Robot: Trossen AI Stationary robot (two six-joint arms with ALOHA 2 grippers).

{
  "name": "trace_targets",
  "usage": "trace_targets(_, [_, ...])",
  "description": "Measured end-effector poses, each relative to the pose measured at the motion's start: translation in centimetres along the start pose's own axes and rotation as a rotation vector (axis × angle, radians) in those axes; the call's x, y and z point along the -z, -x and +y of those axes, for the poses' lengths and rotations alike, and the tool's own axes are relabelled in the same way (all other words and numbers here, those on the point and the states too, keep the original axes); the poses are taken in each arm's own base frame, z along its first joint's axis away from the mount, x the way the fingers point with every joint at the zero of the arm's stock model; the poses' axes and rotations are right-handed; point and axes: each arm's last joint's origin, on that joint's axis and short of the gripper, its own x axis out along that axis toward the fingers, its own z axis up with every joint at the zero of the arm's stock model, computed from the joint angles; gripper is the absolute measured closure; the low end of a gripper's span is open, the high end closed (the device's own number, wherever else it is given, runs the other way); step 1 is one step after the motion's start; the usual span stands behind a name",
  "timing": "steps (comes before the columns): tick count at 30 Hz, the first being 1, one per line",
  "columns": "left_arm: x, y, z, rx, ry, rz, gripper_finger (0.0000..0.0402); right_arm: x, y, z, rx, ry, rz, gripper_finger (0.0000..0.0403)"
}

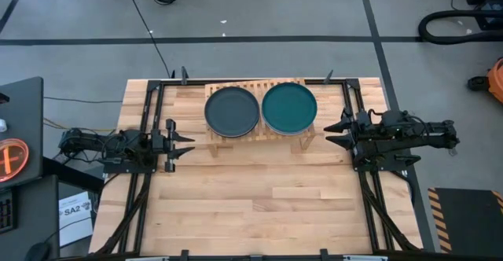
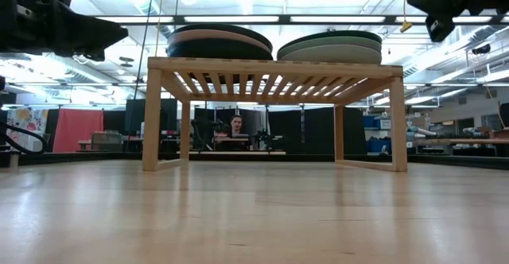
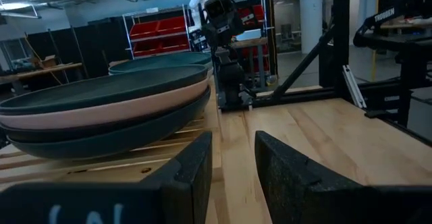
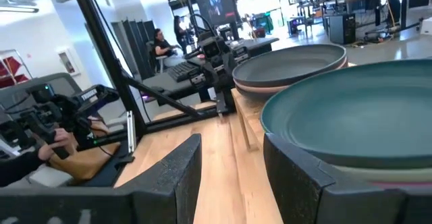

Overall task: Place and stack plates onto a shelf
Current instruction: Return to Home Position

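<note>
The shelf (image 1: 259,132), a low rack of light wooden slats, stands at the far middle of the table and carries two stacks of plates. The left stack (image 1: 232,111) has a charcoal plate on top, with a pink plate and a dark plate under it (image 3: 108,109). The right stack (image 1: 289,108) has a dark teal plate on top (image 4: 358,116). My left gripper (image 1: 187,145) is open just left of the shelf and points toward it. My right gripper (image 1: 328,133) is open just right of the shelf and faces the teal stack. Neither holds anything.
Black frame rails (image 1: 149,174) (image 1: 369,190) run along both sides of the wooden tabletop, which lies bare on the near side (image 1: 259,206). A desk with a red disc (image 1: 12,159) stands beyond the left edge. A person (image 2: 236,125) sits in the room beyond the table.
</note>
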Motion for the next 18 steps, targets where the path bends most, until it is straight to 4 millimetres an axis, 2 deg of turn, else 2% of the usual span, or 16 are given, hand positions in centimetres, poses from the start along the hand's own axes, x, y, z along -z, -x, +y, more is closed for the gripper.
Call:
trace_targets(8, [0.0,0.0,0.0,0.0,0.009,0.0,0.0283,2.0,0.4,-0.6,-0.019,0.005,-0.075,0.0237])
trace_targets(18, [0.0,0.0,0.0,0.0,0.009,-0.002,0.0283,3.8,-0.6,-1.0,-0.017,0.066,-0.081,0.0237])
